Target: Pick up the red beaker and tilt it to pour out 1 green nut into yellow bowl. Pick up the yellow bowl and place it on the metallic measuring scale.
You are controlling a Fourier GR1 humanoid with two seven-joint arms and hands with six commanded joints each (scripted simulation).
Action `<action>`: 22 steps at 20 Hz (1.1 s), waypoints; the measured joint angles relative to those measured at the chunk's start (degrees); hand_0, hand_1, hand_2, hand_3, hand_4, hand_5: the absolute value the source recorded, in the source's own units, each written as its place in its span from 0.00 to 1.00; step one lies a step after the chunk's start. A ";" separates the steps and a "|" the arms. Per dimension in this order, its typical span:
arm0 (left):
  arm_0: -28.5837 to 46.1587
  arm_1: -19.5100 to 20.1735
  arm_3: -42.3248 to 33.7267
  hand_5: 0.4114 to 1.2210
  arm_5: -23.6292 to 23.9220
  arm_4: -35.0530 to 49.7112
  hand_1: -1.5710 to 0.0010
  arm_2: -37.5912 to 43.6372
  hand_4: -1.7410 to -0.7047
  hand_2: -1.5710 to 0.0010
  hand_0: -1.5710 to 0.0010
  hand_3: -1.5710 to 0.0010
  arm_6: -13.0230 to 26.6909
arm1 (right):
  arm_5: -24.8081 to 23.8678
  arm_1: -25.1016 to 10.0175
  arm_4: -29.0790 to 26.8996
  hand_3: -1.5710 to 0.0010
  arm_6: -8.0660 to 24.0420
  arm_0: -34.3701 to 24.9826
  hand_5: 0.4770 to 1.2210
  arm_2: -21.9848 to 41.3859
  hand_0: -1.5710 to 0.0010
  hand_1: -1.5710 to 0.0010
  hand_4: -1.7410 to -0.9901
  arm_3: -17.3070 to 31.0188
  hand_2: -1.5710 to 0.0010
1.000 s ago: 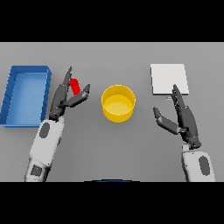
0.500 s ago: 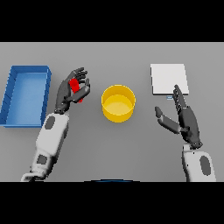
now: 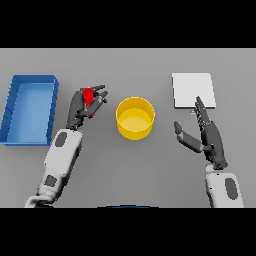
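Left hand (image 3: 86, 107) grasps the small red beaker (image 3: 89, 96) at nine o'clock of the yellow bowl (image 3: 135, 118); it looks light, rigid, best gripped mid-body. Right hand (image 3: 206, 134) hangs open.

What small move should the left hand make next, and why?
Probably carry the small red beaker sideways toward the round yellow bowl. The left hand has its fingers curled round the beaker, but it is well left of the bowl's rim, so tilting here would likely drop the nut on the grey table.
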 measured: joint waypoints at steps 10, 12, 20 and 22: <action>0.66 1.59 -12.24 0.97 -0.82 -5.42 0.01 -3.57 0.19 0.01 0.01 0.01 6.49 | 0.39 -0.68 0.28 1.00 0.27 0.41 0.25 0.13 1.00 1.00 0.61 -0.67 1.00; -0.42 3.54 -15.15 0.94 -0.99 -8.75 0.00 -5.65 0.12 0.00 0.00 0.01 11.00 | 0.91 -0.68 -0.18 1.00 -0.98 0.61 0.25 0.18 1.00 1.00 0.62 -0.88 1.00; -2.24 7.81 -17.23 0.88 -4.54 -15.53 0.00 -10.24 0.06 0.00 0.00 0.00 15.35 | 0.19 -0.34 0.73 1.00 -0.34 1.35 0.28 0.61 1.00 1.00 0.62 -1.31 1.00; -4.34 9.69 -16.55 0.88 -6.04 -20.37 0.00 -13.65 0.04 0.00 0.00 0.00 17.87 | 0.29 0.28 0.12 1.00 0.37 0.93 0.28 0.56 1.00 1.00 0.63 -1.09 1.00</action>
